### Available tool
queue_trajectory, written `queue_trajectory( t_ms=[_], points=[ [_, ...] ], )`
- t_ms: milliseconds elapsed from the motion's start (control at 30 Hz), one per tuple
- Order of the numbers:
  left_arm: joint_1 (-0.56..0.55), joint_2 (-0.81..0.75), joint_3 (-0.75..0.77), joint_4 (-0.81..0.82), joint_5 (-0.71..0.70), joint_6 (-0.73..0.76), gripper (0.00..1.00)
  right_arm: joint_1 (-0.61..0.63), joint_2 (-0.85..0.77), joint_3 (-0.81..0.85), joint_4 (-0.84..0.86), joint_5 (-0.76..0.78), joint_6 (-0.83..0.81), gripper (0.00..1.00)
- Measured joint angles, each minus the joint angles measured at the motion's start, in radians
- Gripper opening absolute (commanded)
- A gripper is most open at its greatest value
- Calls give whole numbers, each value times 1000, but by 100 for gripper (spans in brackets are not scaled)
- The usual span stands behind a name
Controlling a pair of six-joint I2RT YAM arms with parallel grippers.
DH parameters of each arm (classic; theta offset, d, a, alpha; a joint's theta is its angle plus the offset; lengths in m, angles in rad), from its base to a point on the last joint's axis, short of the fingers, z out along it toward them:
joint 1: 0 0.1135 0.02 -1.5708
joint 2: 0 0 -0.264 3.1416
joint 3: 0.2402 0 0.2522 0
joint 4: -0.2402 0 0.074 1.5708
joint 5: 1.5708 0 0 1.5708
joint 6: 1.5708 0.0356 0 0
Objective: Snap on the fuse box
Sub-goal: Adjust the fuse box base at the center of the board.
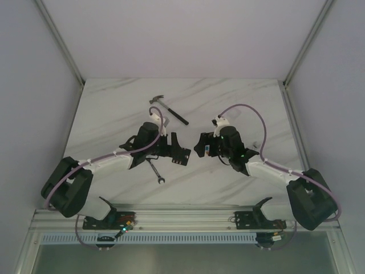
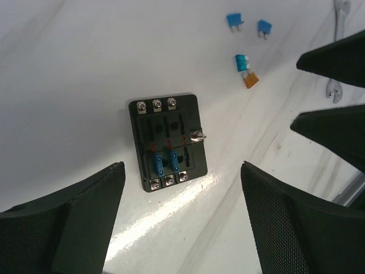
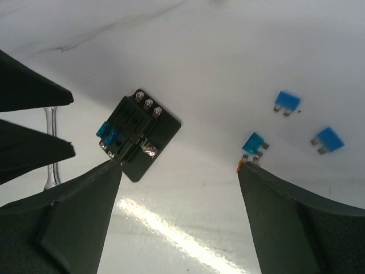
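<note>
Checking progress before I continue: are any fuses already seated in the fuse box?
Yes, two blue fuses sit side by side in the fuse box, seen from the left wrist.

Hammer (image 1: 171, 111), wrench (image 1: 155, 170), 4 loose fuses (image 2: 234, 21) on tbl (image 1: 108, 108).

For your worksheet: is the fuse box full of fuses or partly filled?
Partly filled: the fuse box holds two blue fuses; other slots look empty.

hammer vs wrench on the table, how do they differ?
The hammer has a dark handle and metal head; the wrench is all bare metal. The hammer lies farther back in the open; the wrench is partly hidden under the left arm. Both lie flat on the table.
</note>
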Motion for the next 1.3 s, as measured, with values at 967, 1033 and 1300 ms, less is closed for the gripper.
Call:
queue_trajectory(
  t_ms=[967, 1033, 1300],
  points=[
    [-97, 125, -44, 104, 146, -168, 97, 24, 113, 165, -358, 269, 40, 69],
    [-97, 77, -68, 101, 128, -180, 99, 27, 145, 190, -375, 273, 27, 63],
    [-87, -61, -128, 94, 41, -213, 100, 31, 294, 332, -404, 269, -126, 54]
  ],
)
